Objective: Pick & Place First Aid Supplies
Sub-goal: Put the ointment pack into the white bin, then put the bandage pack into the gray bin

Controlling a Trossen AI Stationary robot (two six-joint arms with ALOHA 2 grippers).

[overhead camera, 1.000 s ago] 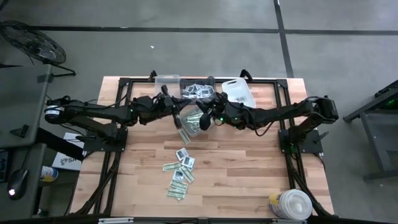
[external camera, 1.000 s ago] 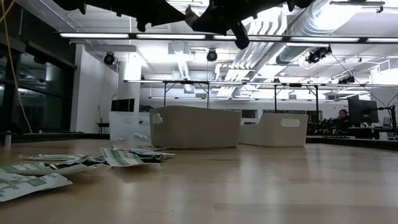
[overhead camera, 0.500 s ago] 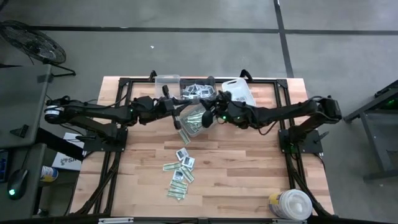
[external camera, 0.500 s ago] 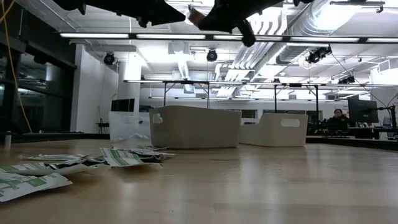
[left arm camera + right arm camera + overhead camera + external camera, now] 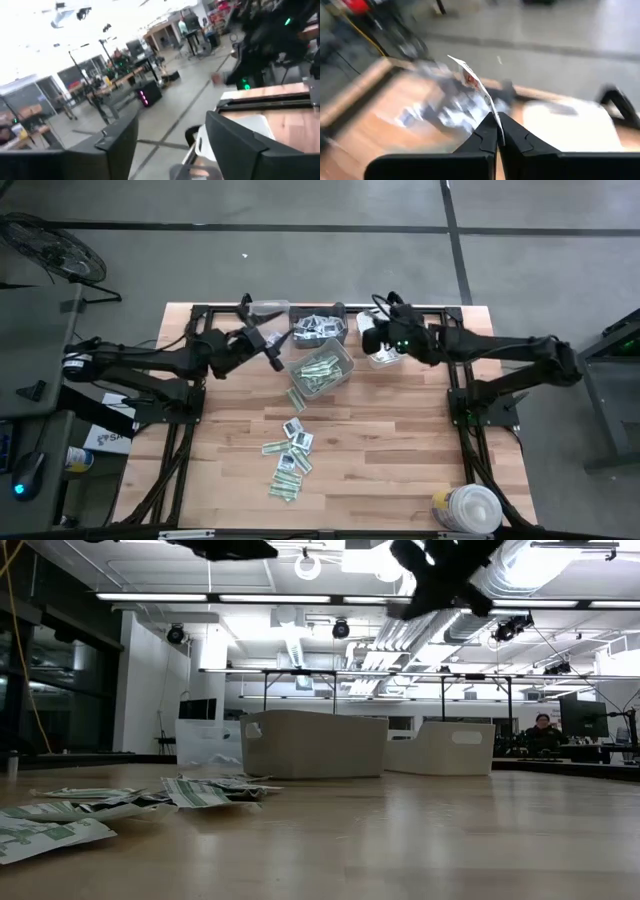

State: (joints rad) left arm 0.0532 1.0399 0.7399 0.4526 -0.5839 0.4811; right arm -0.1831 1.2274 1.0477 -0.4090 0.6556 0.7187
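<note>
One thin white printed packet (image 5: 474, 82) clenched in right gripper (image 5: 496, 131) — long axis leaning well to one side as it rises from fingertips. Gripper over far table edge, white plastic bin (image 5: 383, 340) just below it. Left gripper (image 5: 268, 348) released, empty, beside clear bin (image 5: 266, 310).

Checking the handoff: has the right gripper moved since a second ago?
Yes. The right gripper, fingers shut on a packet, moved from the clear bin toward the white bin.

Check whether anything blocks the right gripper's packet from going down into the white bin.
Nothing visible does. The right gripper, jaws shut on a white packet, hangs above the open white bin at the table's far edge; the left gripper is off beside the clear bin.
</note>
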